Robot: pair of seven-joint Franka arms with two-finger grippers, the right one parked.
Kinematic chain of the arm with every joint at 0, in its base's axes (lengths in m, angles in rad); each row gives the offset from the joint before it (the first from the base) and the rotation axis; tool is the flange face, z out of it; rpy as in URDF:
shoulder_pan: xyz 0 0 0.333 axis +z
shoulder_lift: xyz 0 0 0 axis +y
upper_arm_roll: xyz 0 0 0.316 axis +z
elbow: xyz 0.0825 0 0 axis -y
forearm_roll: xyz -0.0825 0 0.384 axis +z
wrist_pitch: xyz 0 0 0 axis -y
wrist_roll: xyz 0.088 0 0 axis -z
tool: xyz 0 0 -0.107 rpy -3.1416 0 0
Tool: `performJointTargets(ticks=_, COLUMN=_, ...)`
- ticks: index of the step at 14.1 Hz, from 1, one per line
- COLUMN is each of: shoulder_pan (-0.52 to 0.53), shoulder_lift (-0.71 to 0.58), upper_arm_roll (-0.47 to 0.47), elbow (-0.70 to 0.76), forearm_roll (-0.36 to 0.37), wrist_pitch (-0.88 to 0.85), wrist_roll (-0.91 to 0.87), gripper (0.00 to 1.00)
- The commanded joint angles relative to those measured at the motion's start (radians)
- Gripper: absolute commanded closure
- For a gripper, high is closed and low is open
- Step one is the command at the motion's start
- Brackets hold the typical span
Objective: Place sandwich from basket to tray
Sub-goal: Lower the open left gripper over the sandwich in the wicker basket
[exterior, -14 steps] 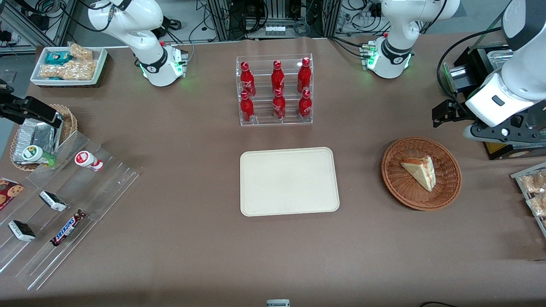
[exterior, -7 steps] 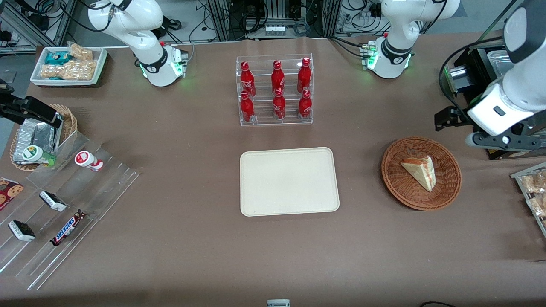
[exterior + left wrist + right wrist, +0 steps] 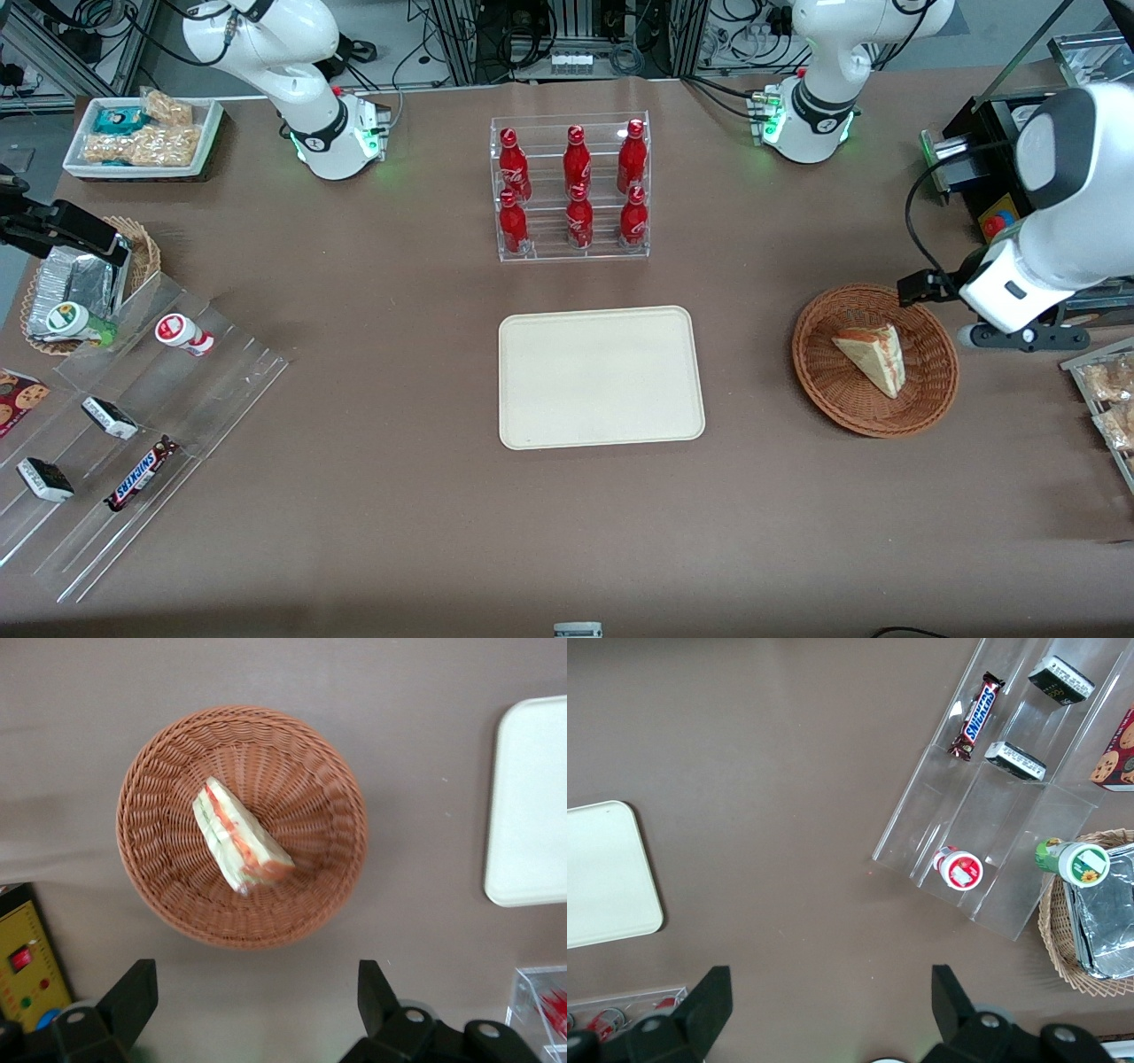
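Lying in basket [image 3: 168, 797], sandwich [image 3: 237, 836] beneath spread gripper [image 3: 252, 997]

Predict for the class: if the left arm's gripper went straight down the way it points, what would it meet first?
Probably the basket's woven floor; the open gripper hangs above the basket, not over the sandwich. Depth unclear.

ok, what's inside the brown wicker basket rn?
Only the sandwich, lying on the basket's weave. The weave under it is covered. The claw is open, above the basket, touching nothing.
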Motion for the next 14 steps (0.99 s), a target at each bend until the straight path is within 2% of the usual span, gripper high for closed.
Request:
performJointTargets(ticks=1, shoulder_pan=0.026, shoulder_lift=-0.029, upper_arm_roll=-0.002, elbow=-0.17, forearm_roll=0.004, wrist_pitch=0.167, wrist_roll=-0.083, gripper=0.0)
performJointTargets(ticks=5, shoulder_pan=0.027, shoulder_lift=-0.029, upper_arm_roll=0.003, elbow=-0.312, forearm_roll=0.004, wrist_pitch=0.341, wrist_roll=-0.265, gripper=0.0)
performJointTargets(ticks=9, shoulder_pan=0.027, shoulder_lift=-0.009, upper_arm_roll=0.021, elbow=-0.378, forearm_roll=-0.004, wrist_pitch=0.477, wrist_roll=-0.653, gripper=0.0)
performJointTargets(ticks=11, shoulder_pan=0.027, shoulder_lift=0.039, upper_arm_roll=0.021, elbow=-0.376, forearm_roll=-0.005, wrist_pitch=0.525, wrist_roll=-0.797, gripper=0.0)
performJointTargets(ticks=14, shoulder_pan=0.041, shoulder_lift=0.11, upper_arm_roll=0.023, elbow=-0.375, forearm_roll=-0.013, wrist_pitch=0.583, wrist_roll=-0.841, gripper=0.0)
